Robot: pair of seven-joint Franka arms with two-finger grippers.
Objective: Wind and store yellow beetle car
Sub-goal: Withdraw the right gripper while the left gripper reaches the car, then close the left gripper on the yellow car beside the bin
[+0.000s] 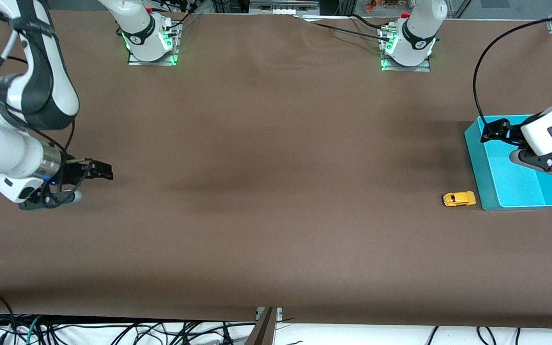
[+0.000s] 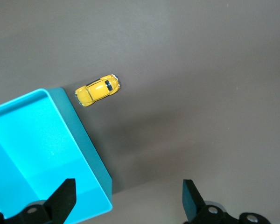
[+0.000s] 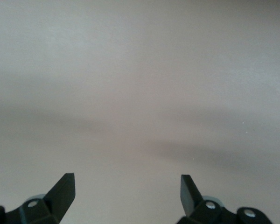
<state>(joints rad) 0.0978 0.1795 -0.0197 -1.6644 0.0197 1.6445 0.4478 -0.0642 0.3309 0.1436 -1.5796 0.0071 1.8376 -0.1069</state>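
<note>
The yellow beetle car [image 1: 459, 199] stands on the brown table beside the teal bin [image 1: 489, 182], at the left arm's end. It also shows in the left wrist view [image 2: 98, 90] next to the bin's corner [image 2: 91, 154]. My left gripper [image 1: 488, 130] is open and empty, up in the air over the bin's rim. My right gripper [image 1: 103, 171] is open and empty, high over bare table at the right arm's end, and that arm waits there.
The teal bin holds nothing that I can see. The two arm bases [image 1: 151, 40] [image 1: 408, 48] stand along the table's edge farthest from the front camera. Cables [image 1: 113, 330] hang below the near edge.
</note>
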